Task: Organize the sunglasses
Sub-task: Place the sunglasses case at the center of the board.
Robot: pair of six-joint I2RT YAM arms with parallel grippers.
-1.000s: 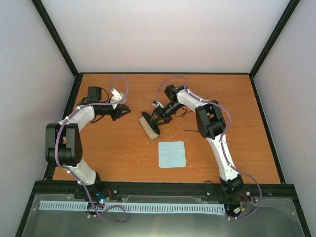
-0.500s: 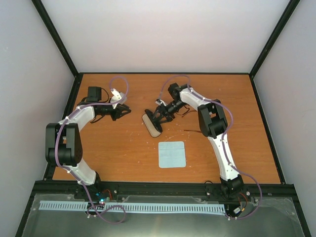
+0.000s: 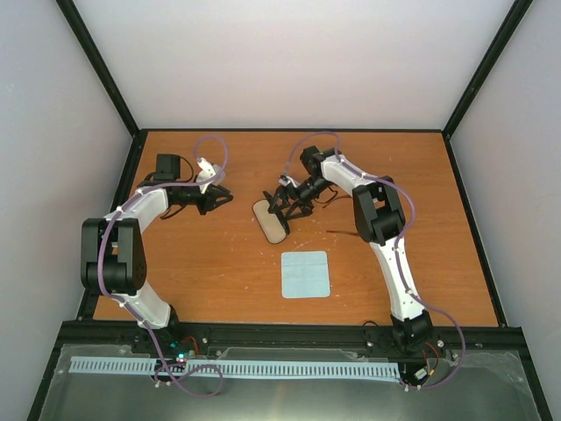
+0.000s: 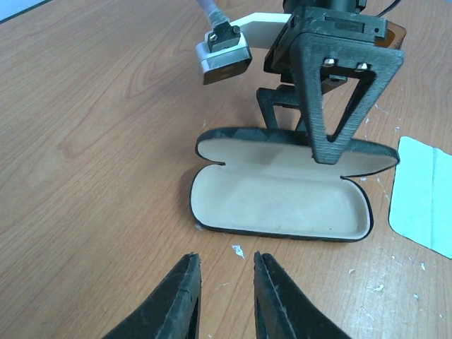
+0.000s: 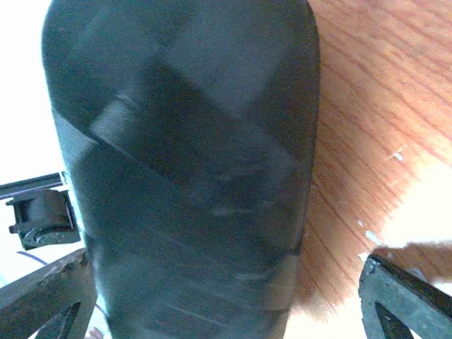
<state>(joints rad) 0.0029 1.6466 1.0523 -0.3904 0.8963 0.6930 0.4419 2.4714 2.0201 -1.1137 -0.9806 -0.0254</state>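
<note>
Top external, what's the count?
— One open black case (image 4: 282, 198) mid-frame, one pale blue cloth (image 3: 306, 274) below it, one pair of sunglasses (image 3: 338, 232) (only a dark streak) right of the case.
— Claws?
— The right gripper (image 3: 282, 207) gapes astride the lid; the left gripper (image 4: 224, 296) is barely parted, empty.

We see a brown wood-grain table (image 3: 219, 263) carrying 3 things: a black glasses case (image 4: 279, 201), lying open with its pale lining up, near it a pale blue cloth (image 3: 306, 274), lying flat, and a pair of sunglasses. Small white specks (image 4: 238, 249) dot the wood.
</note>
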